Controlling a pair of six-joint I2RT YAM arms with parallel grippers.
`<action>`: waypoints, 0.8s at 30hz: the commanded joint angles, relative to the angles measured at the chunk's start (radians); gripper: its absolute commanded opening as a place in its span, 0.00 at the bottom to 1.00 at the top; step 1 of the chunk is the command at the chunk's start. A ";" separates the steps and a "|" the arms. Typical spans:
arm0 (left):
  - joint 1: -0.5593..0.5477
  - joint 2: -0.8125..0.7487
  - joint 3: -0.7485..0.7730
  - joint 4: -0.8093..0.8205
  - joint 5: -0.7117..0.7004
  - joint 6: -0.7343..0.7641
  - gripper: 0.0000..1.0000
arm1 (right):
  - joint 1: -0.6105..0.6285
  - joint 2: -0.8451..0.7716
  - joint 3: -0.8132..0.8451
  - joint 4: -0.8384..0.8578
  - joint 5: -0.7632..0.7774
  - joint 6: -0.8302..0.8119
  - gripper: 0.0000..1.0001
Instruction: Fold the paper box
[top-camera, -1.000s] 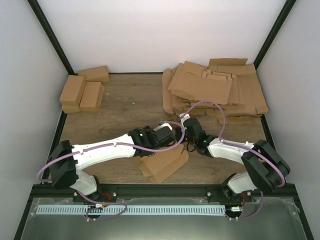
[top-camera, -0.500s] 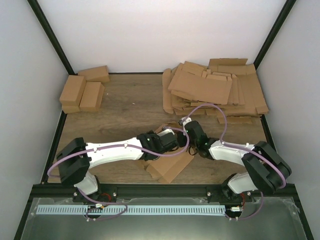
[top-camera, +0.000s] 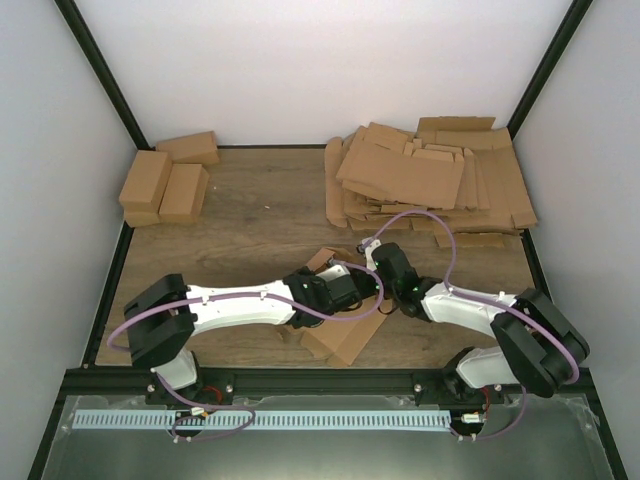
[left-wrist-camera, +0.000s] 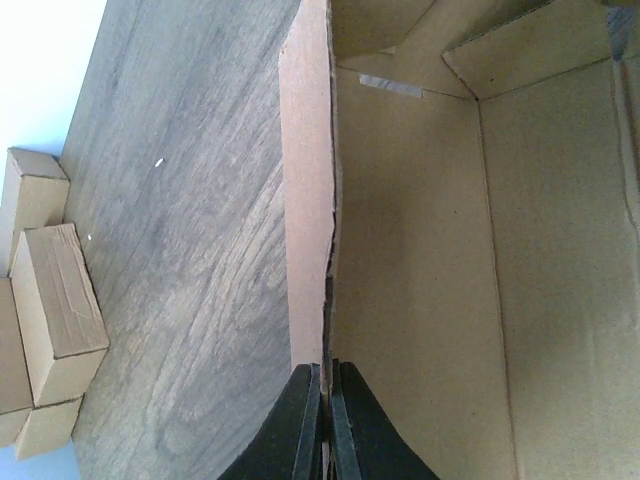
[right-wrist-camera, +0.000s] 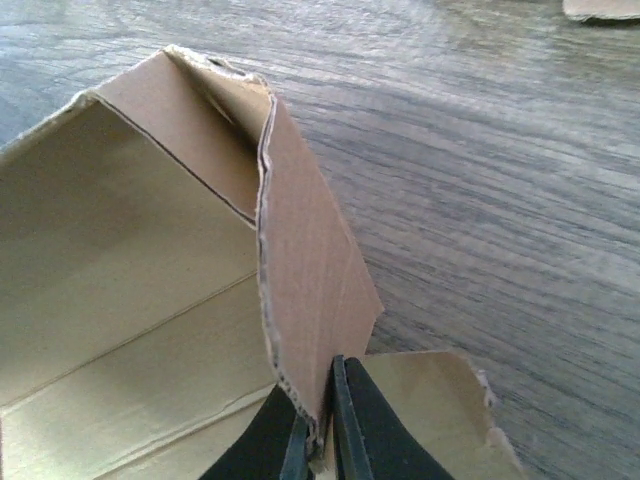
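Left wrist view: left gripper (left-wrist-camera: 326, 400) clamped tight on a wall edge of the paper box (left-wrist-camera: 420, 250); right gripper (right-wrist-camera: 318, 425) pinches its flap (one box, two grippers, four small cartons (top-camera: 145, 180)).

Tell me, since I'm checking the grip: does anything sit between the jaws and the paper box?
Nothing visible does. The left jaws are shut on a wall edge of the paper box, the right jaws on one of its flaps. The flat sheets and small cartons lie apart, farther back.

Heap of flat cardboard sheets (top-camera: 430, 175) far right on wooden table (top-camera: 250, 210), small closed cartons (top-camera: 165, 185) far left.
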 joint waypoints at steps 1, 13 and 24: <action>-0.023 0.015 -0.018 0.038 0.042 -0.021 0.04 | 0.006 0.007 0.025 -0.010 -0.096 0.035 0.06; -0.080 0.071 0.015 -0.028 -0.082 -0.056 0.04 | 0.006 0.020 0.013 -0.017 -0.087 0.053 0.21; -0.092 0.107 0.033 -0.051 -0.125 -0.075 0.04 | 0.004 -0.097 0.001 -0.067 0.056 0.056 0.29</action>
